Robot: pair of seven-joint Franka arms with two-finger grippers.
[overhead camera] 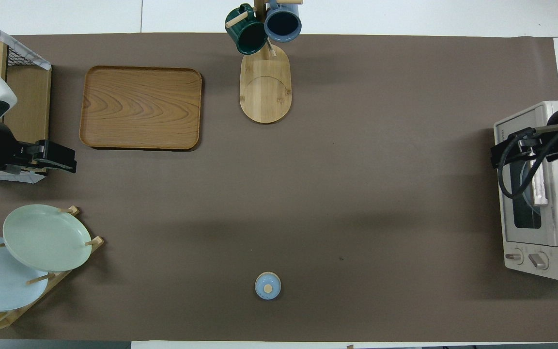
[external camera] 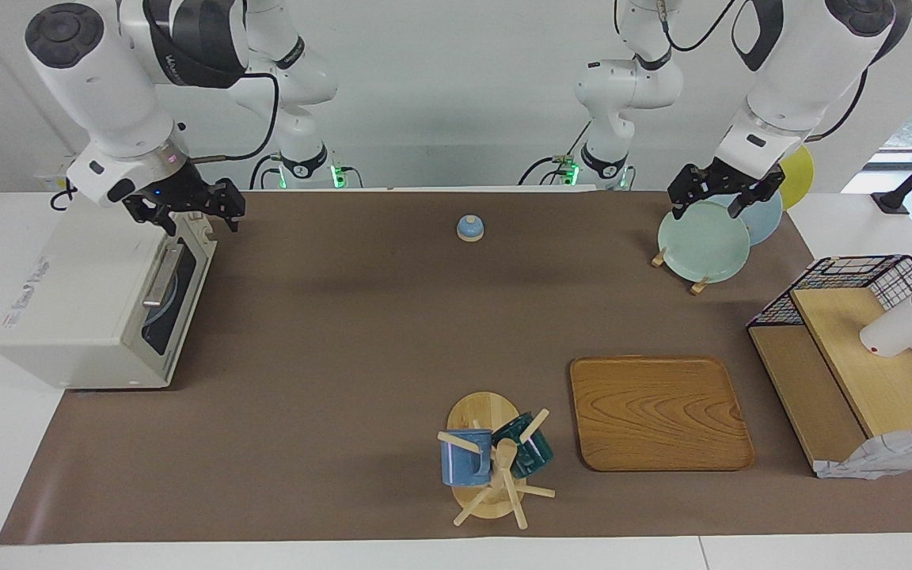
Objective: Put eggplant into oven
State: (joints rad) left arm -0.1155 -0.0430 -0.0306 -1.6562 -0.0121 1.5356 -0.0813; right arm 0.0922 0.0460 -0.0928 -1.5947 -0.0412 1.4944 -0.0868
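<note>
The eggplant is out of view in both views. The cream-white oven [external camera: 84,301] [overhead camera: 548,194] stands at the right arm's end of the table with its dark glass door shut and its bar handle [external camera: 161,277] across the door. My right gripper [external camera: 199,224] [overhead camera: 502,155] hangs open and holds nothing, just above the door's top edge at the corner of the oven nearer the robots. My left gripper [external camera: 705,210] [overhead camera: 58,157] waits open and holds nothing, raised over the plate rack at the left arm's end.
A rack of plates [external camera: 701,241] stands near the left arm's base. A wire shelf [external camera: 852,348] holds a white cup. A wooden tray [external camera: 658,412] and a mug tree [external camera: 495,463] lie farthest from the robots. A small blue knobbed lid [external camera: 469,228] sits nearer the robots, mid-table.
</note>
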